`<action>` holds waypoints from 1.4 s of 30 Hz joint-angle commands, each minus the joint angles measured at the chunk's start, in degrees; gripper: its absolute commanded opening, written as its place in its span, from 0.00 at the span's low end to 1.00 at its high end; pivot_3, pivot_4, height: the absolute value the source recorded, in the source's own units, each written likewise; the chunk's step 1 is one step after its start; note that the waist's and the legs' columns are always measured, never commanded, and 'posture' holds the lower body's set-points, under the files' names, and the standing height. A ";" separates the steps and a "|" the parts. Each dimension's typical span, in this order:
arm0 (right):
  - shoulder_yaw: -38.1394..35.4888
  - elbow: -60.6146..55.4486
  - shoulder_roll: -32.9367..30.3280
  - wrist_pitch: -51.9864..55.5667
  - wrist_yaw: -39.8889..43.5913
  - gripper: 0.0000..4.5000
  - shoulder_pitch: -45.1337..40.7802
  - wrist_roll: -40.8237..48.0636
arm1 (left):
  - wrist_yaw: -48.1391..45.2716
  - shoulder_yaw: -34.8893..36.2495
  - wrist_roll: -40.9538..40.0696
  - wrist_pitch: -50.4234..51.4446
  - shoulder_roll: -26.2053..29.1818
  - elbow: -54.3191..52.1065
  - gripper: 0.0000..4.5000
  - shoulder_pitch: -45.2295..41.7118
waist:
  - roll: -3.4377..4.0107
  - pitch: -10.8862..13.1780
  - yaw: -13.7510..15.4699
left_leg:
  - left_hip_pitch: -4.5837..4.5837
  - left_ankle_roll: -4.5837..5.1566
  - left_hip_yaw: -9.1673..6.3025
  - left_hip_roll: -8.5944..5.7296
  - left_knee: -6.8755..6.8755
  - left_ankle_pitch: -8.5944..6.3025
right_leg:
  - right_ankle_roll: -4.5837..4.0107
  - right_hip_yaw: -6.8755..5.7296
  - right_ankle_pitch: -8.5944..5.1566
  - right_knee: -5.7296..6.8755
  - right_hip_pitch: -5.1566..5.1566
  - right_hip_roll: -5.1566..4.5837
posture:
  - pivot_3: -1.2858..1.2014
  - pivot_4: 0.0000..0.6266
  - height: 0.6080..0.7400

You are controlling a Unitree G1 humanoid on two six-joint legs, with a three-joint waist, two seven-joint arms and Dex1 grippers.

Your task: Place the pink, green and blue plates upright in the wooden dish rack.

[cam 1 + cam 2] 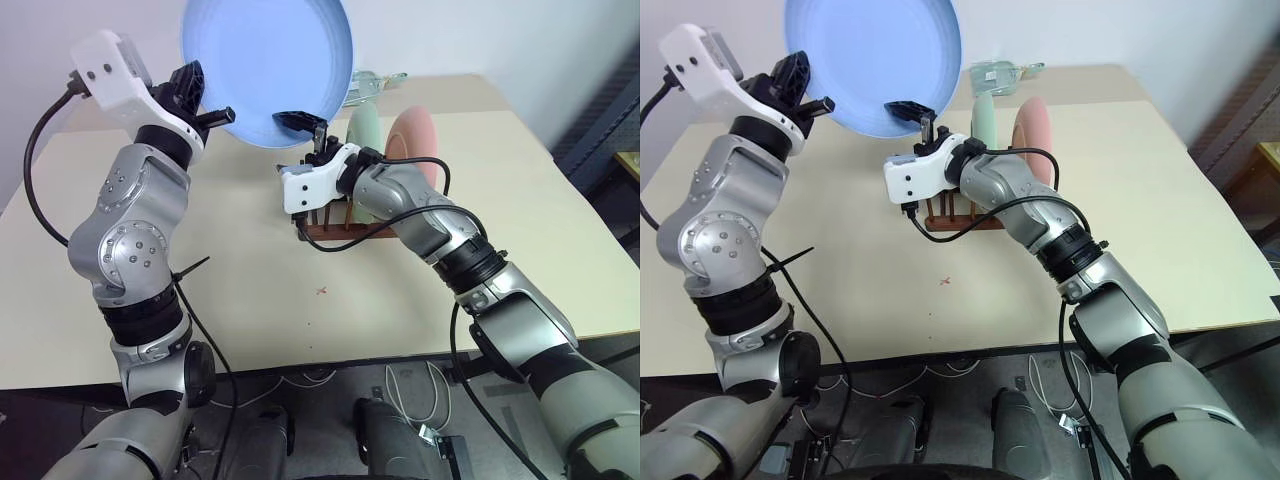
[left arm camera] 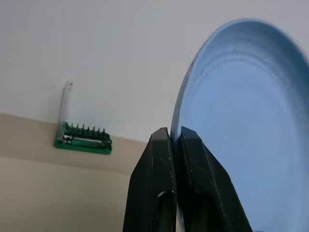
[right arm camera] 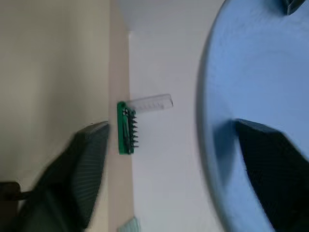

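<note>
Evidently a handover is underway above the wooden dish rack (image 1: 340, 228): the left gripper (image 1: 213, 117) pinches the blue plate (image 1: 265, 62) by its rim, jaws pressed tight on it, holding it up clear of the table (image 1: 250, 300). The right gripper (image 1: 300, 121) straddles the plate's lower edge, jaws spread, not yet clamped. The green plate (image 1: 362, 135) and pink plate (image 1: 415, 143) stand in the rack's far slots; the near pegs look free.

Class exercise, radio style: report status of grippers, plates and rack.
Left gripper clamped on blue plate, raised. Right gripper open around its lower rim. Green plate and pink plate upright in rack.
</note>
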 commanded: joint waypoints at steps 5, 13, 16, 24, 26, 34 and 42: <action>-2.20 -0.84 0.49 -0.99 -1.40 0.03 -1.98 -1.93 | -0.97 -0.12 -2.06 -1.25 -0.77 -2.38 0.15 -0.62 | 0.00 0.00 -0.09 | 0.00 0.00 0.00 0.00 -0.01 0.00 | 0.00 0.00 0.00 0.00 0.00 0.01 | 0.52 0.24 1.00; -6.24 -3.33 2.75 1.05 0.55 0.00 0.46 3.58 | 4.67 12.11 -3.91 -13.22 -1.42 3.55 0.88 -5.58 | 0.00 0.00 -0.10 | -0.01 -0.02 0.00 0.00 0.02 0.01 | 0.00 0.01 0.00 -0.01 0.01 0.02 | 0.52 0.24 1.00; -8.44 -5.54 4.20 1.38 1.91 0.00 1.26 7.22 | 3.98 14.38 -0.69 -17.01 3.90 7.35 0.88 -4.98 | 0.03 0.01 -0.50 | 0.06 -0.02 0.04 0.04 -0.05 0.01 | -0.01 0.05 0.00 0.00 -0.02 0.05 | 0.52 0.24 1.00; -22.36 -24.15 14.96 21.37 11.17 0.00 5.19 40.27 | -5.78 1.96 18.85 -19.21 21.96 16.91 0.88 14.33 | 0.09 0.03 -0.09 | 0.06 0.09 -0.01 0.03 -0.08 -0.05 | -0.01 0.06 0.00 0.06 -0.03 0.07 | 0.52 0.24 1.00; -26.11 -30.99 17.21 32.92 12.01 0.00 6.32 51.49 | -8.73 -1.18 20.07 -20.34 21.33 16.88 0.88 19.19 | 0.08 0.02 0.39 | 0.05 0.16 -0.09 0.01 -0.05 -0.09 | -0.01 0.04 0.00 0.07 0.02 0.05 | 0.52 0.24 1.00; -35.91 -41.66 21.70 62.04 -1.14 0.00 11.60 73.79 | -17.47 -9.91 22.34 -27.88 14.60 11.69 0.88 31.25 | 0.06 0.00 1.29 | 0.04 0.20 -0.14 0.04 -0.07 -0.12 | -0.11 0.01 0.04 0.11 -0.06 0.03 | 0.52 0.24 1.00; -41.52 -38.42 23.94 68.99 -11.67 0.00 11.69 79.13 | -22.44 -13.71 21.79 -29.19 9.76 9.41 0.88 33.10 | 0.14 0.01 1.20 | 0.03 0.21 -0.03 0.05 -0.20 -0.11 | -0.12 0.03 0.05 0.10 -0.15 0.02 | 0.52 0.24 1.00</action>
